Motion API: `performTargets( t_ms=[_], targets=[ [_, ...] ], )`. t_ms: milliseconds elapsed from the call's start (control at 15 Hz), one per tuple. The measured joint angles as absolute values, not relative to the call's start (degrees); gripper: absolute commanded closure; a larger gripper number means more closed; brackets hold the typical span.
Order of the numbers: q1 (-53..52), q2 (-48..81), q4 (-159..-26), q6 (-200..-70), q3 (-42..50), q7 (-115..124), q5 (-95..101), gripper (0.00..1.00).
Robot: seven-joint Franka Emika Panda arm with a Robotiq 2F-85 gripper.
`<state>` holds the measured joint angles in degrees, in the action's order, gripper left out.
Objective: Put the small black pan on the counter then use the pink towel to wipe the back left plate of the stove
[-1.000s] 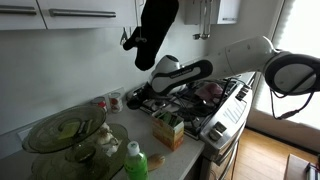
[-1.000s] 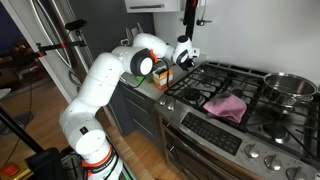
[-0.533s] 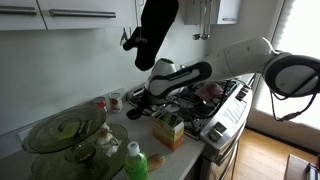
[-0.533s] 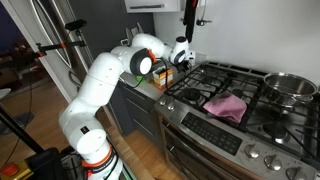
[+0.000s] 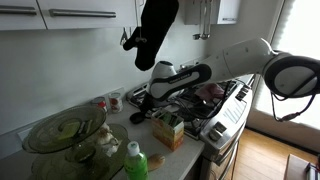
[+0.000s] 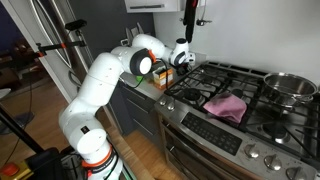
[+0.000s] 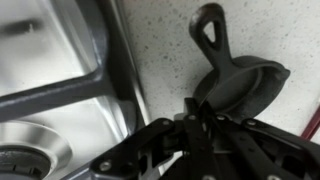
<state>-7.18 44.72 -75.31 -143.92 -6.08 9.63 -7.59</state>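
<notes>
In the wrist view the small black pan (image 7: 240,85) is over the speckled counter (image 7: 160,40) just beside the stove edge, its handle pointing away from me. My gripper (image 7: 195,112) is shut on the pan's near rim. In the exterior views the gripper (image 5: 150,100) (image 6: 183,57) is low over the counter next to the stove, and the pan is mostly hidden behind it in one view but plain to see in the other. The pink towel (image 6: 228,105) lies crumpled on the stove's front grates. The back left plate (image 6: 215,72) of the stove is bare.
A large steel pot (image 6: 290,85) stands on the stove's far side. On the counter are a yellow box (image 5: 168,130), a green bottle (image 5: 136,160) and glass bowls (image 5: 65,132). A black stove grate (image 7: 80,85) is close beside the pan.
My gripper has moved a little away from the stove and down toward the counter, with the pan in it.
</notes>
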Motion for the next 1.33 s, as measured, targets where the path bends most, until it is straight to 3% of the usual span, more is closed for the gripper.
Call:
performTargets(
  t_ms=[67,200,733,1333],
  targets=[
    [-7.23,44.72,-75.31,-143.92,-6.03,9.51,-7.55,0.67],
    [-7.30,44.72,-75.38,-143.89,-5.94,8.95,-7.52,0.63],
    [-7.22,43.56,-74.86,-143.95,-5.42,8.46,-7.53,0.02],
    [-7.53,29.27,-81.32,-139.95,5.50,16.00,2.12,0.00]
  ],
)
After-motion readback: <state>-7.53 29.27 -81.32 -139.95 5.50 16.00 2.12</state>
